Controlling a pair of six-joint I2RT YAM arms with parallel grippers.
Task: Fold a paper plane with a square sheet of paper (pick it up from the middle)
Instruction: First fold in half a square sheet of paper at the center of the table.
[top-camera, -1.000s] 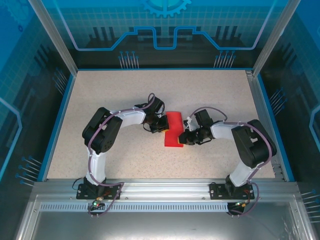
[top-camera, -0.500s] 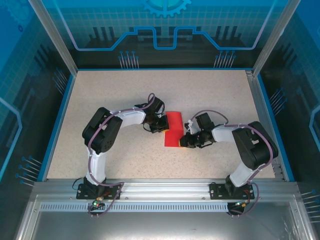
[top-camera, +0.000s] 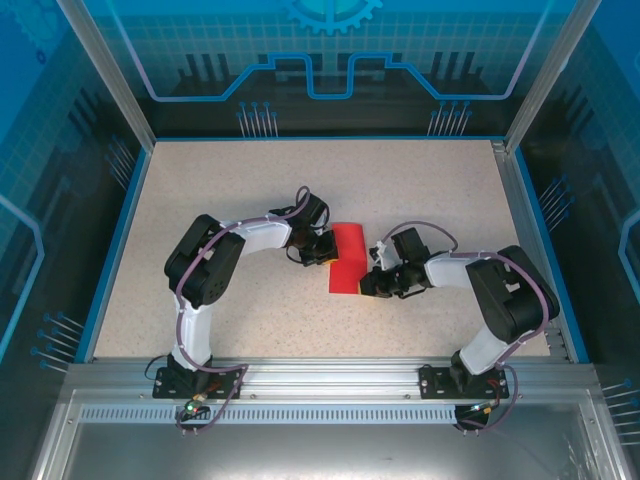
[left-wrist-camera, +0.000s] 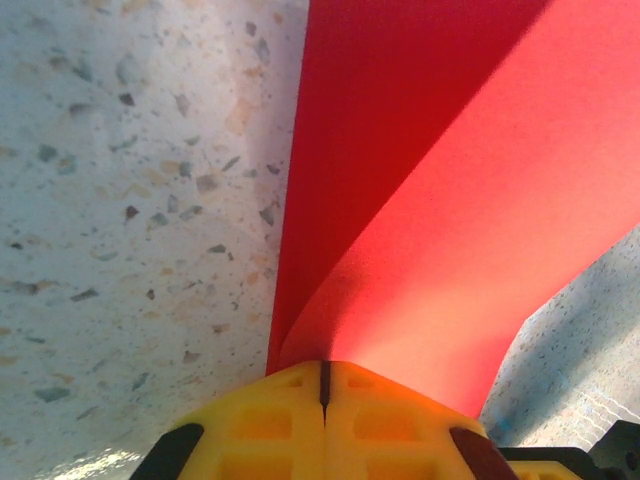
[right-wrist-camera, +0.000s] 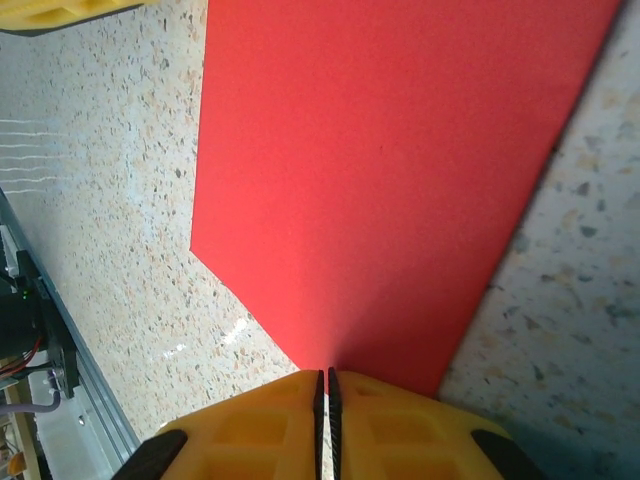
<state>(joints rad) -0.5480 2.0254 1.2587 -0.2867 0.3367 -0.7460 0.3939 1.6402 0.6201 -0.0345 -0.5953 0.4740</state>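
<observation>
A speckled beige worktop (top-camera: 200, 180) sits inside a blue-lit enclosure with glass walls. Along its near edge runs an aluminium rail (top-camera: 330, 375), with both arm bases bolted to it. The left arm (top-camera: 205, 265) rises from the rail and bends inward toward the middle. The right arm (top-camera: 505, 290) does the same from the other side.

The red paper (top-camera: 347, 250) lies in the middle of the worktop, between the two wrists, partly folded. From above its outline is stepped, with the nearer part slightly wider than the farther part.

The right jaws are slightly open on the near right edge of the paper. In the right wrist view the yellow fingertips (right-wrist-camera: 390, 420) have a narrow slit between them. The paper (right-wrist-camera: 380, 180) spreads out flat from that slit across the worktop. A bit of the other arm's yellow fingertip (right-wrist-camera: 60, 12) shows at the top left corner.

The left jaws are a little farther back and pinch the paper's left edge. In the left wrist view its yellow fingertips (left-wrist-camera: 270, 420) are shut tight on the sheet. The paper (left-wrist-camera: 430, 200) leaves them in two layers, a shaded lower one and a brighter flap lifted above it.

Beyond the paper the worktop runs bare to the far blue wall (top-camera: 330, 90).
</observation>
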